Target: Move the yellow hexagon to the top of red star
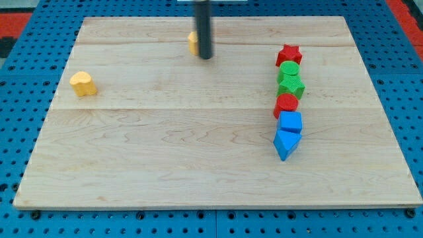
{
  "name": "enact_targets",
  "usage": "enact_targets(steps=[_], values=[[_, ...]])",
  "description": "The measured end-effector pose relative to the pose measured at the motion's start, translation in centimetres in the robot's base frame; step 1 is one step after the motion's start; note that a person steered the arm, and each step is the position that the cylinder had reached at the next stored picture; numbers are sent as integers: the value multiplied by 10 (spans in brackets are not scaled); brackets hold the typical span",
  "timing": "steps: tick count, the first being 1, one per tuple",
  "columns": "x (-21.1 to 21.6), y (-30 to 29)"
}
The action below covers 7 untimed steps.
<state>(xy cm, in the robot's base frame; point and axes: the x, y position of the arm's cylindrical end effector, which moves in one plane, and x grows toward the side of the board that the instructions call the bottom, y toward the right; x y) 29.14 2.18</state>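
Near the top edge of the wooden counter, my tip rested on the surface just beside the yellow hexagon, on that block's right as the view shows it. The dark rod hid most of the hexagon, so only a sliver of its left part showed, and whether tip and block actually touched could not be told. The arm carried no hand; it ended in the rod alone, so nothing was clenched or grasped.

Taking the red star as landmark: it stood well to the right of the yellow hexagon, a little lower in the view, and headed a close column of blocks. Directly below the star came a green block of rounded outline, then a second green block whose shape I could not make out with certainty. Below those sat a red block, rounded, then a blue cube-like block, and last a blue block with a pointed lower end. Each appeared to touch or nearly touch its neighbour.

Far to the left of the star, near the counter's left edge, lay a second yellow block, heart-like in outline, well apart from everything else.

Around the counter ran a blue perforated board.
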Motion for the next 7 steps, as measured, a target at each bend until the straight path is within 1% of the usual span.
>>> enact_targets(steps=[1,2,3,4,5,6,7], values=[[30,-53],[16,-97],[-27,-42],[-27,57],[-33,79],[-54,17],[-91,36]])
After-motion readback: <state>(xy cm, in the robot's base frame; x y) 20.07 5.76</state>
